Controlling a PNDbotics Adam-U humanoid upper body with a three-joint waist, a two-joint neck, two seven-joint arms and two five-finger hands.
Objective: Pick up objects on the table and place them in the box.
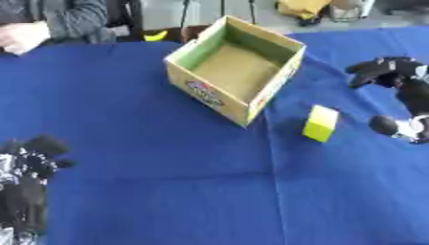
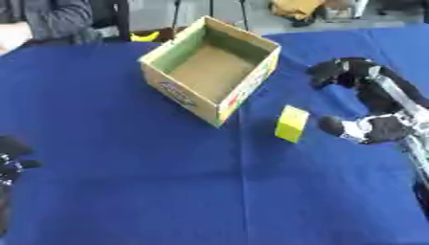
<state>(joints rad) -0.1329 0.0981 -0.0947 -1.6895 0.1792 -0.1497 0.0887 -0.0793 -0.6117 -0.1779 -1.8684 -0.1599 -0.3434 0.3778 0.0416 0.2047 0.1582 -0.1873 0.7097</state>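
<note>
A small yellow-green block (image 1: pixel 321 123) stands upright on the blue tablecloth, just right of the box's near corner. The open cardboard box (image 1: pixel 186 58) sits at the upper middle and holds nothing that shows. My right hand (image 2: pixel 368 95) hovers to the right of the block, fingers spread above and thumb below, open and apart from it. My left hand (image 1: pixel 27 165) hovers at the lower left edge, far from both, fingers relaxed upward.
The blue cloth (image 1: pixel 167 182) covers the whole table. A person in a grey sleeve (image 1: pixel 71 19) sits at the far left edge. A yellow thing (image 1: pixel 155 35) lies behind the box, and more clutter (image 1: pixel 306 8) at the far back.
</note>
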